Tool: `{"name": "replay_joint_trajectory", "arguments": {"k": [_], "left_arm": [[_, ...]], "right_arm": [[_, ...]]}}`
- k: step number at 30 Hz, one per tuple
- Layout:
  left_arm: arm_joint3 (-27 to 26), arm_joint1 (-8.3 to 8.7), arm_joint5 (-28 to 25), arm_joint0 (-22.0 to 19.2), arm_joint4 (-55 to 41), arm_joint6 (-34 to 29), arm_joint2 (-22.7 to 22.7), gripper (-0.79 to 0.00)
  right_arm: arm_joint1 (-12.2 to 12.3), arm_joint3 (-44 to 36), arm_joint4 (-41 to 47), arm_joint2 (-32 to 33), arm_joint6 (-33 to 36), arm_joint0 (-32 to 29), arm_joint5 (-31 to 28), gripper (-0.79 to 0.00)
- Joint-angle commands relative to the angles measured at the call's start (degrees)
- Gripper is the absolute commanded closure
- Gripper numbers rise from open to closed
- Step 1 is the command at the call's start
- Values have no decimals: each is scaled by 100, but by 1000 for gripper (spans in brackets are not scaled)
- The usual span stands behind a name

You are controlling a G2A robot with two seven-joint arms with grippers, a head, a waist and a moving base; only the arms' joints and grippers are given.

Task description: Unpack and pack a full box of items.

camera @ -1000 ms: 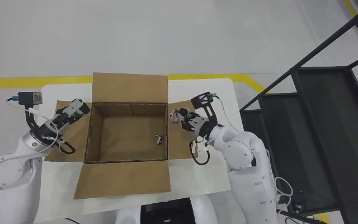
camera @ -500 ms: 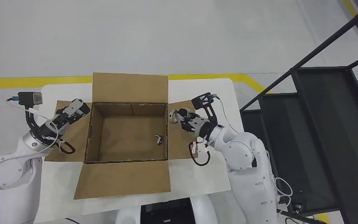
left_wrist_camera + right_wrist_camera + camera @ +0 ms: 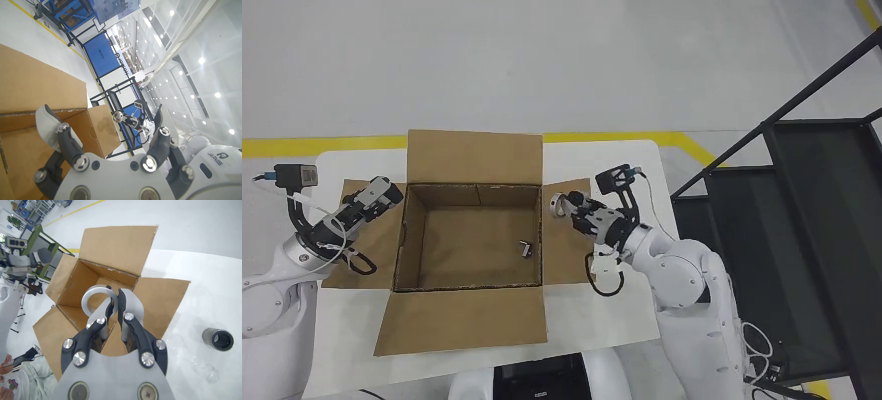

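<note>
The open cardboard box (image 3: 474, 155) stands mid-table with its flaps spread out. A small metal part (image 3: 525, 247) lies on its floor. My right gripper (image 3: 565, 209) hovers over the box's right wall, shut on a flat metal ring (image 3: 556, 204). The right wrist view has the ring (image 3: 94, 293) pinched at its rim by that gripper (image 3: 114, 303), above the box (image 3: 117, 247) interior. My left gripper (image 3: 392, 193) is just outside the box's left wall. In the left wrist view it (image 3: 102, 121) is open with nothing in it, beside the box (image 3: 37, 75).
A grey metal cylinder with a dark bore (image 3: 217, 339) stands on the white table right of the box. A crumpled clear plastic wrapper (image 3: 209, 371) lies near it. A black metal rack (image 3: 802, 200) stands to the table's right.
The right arm has drawn slightly to the right, the ring still in its gripper near the box's right wall. The left arm has not moved.
</note>
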Motion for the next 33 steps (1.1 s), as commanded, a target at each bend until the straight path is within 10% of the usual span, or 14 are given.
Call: {"name": "replay_joint_trajectory", "arguments": {"k": [1,11,33], "left_arm": [[0,0,0,0,0,0,0,-785],[0,0,0,0,0,0,0,-785],[0,0,0,0,0,0,0,-785]], "right_arm": [[51,-435,490,413,264,-178,-25,0],[312,-395,-436,2522,396,-926,-151,0],[360,2968,-3642,920,-1229,215,1553,0]]}}
